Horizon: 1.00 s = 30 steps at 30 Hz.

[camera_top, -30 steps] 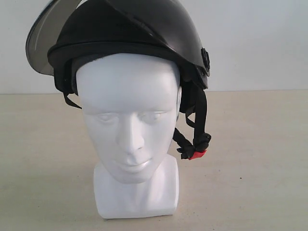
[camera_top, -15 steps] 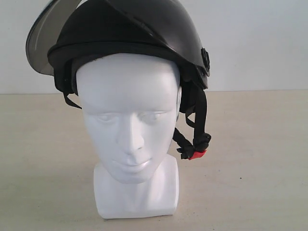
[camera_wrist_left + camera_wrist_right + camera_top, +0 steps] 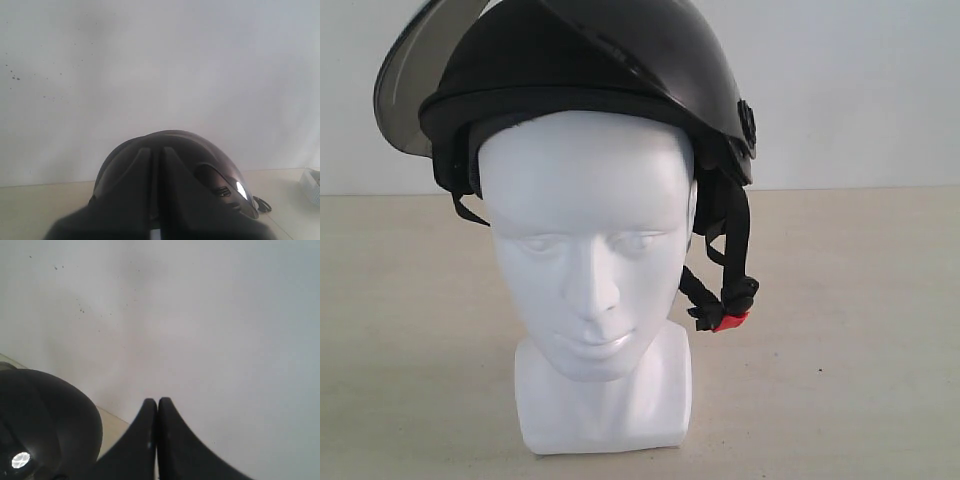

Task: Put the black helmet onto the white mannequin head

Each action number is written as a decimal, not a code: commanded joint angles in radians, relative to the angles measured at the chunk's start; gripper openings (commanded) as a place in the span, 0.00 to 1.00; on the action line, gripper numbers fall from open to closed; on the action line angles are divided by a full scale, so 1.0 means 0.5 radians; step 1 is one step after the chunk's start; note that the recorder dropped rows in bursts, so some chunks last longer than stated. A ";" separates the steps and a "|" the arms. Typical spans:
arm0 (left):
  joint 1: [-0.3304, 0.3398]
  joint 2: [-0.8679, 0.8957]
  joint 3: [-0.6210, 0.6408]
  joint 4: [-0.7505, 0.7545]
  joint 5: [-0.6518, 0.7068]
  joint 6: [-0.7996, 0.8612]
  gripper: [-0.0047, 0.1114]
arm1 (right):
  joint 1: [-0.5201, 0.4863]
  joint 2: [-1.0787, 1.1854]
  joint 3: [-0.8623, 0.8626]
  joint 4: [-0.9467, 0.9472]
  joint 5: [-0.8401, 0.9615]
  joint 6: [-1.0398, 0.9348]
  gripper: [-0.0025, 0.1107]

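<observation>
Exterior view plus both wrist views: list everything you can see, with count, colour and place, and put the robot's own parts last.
glossy black open-face helmet: one, black, seated on the mannequin head
smoky tinted curved visor: one, grey, flipped up on the helmet
black chin straps: black, hanging loose beside the face
red buckle: one, red, at the straps' lower end
smooth matte white mannequin head: one, white, upright on the table
beige table: one, beige, under the head
white wall: one, white, behind the table
white mesh item: one, white, cut off at the picture's edge; unidentifiable
left hand: one, black, shut, helmet beyond it
right hand: one, black, shut, helmet beside it
</observation>
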 commanded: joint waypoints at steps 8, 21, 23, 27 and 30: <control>0.001 -0.004 -0.010 -0.022 -0.010 0.012 0.08 | 0.000 -0.067 0.003 0.145 0.140 0.096 0.02; 0.001 -0.004 -0.010 -0.022 -0.010 0.012 0.08 | 0.000 -0.012 -0.004 0.718 -0.061 -0.070 0.02; 0.001 -0.004 -0.010 -0.022 -0.010 0.012 0.08 | 0.000 0.032 -0.004 0.853 -0.065 -0.180 0.02; 0.001 -0.004 -0.010 -0.022 -0.010 0.012 0.08 | -0.004 0.057 -0.004 1.100 -0.136 -0.304 0.02; 0.001 -0.004 -0.010 -0.022 -0.010 0.012 0.08 | -0.111 0.057 -0.004 1.275 -0.311 -0.312 0.02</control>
